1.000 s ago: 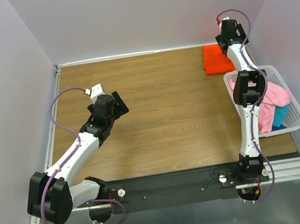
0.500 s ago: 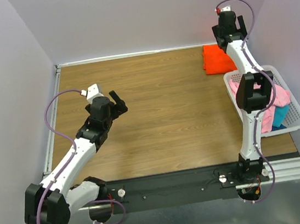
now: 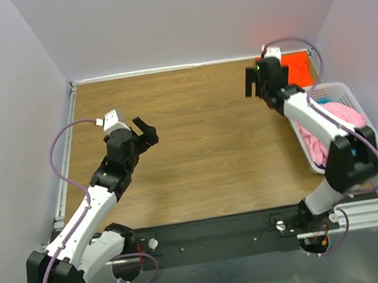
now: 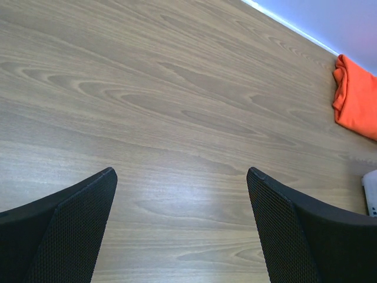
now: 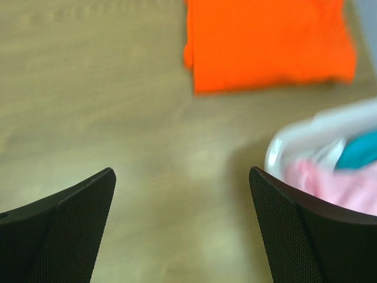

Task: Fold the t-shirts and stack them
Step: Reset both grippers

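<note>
R end effector [image 3: 254, 87] swung left off orange t-shirt [image 5: 268, 41], apart, empty; L end effector [image 4: 181, 177] also apart.

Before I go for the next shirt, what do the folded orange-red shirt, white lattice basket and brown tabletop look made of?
Folded orange-red t-shirt: soft matte fabric, likely cotton knit, with rounded fold edges. White lattice basket: rigid plastic, judging by its smooth moulded rim. Brown tabletop: wood grain with a faint sheen, probably laminate; solid wood cannot be ruled out.
</note>
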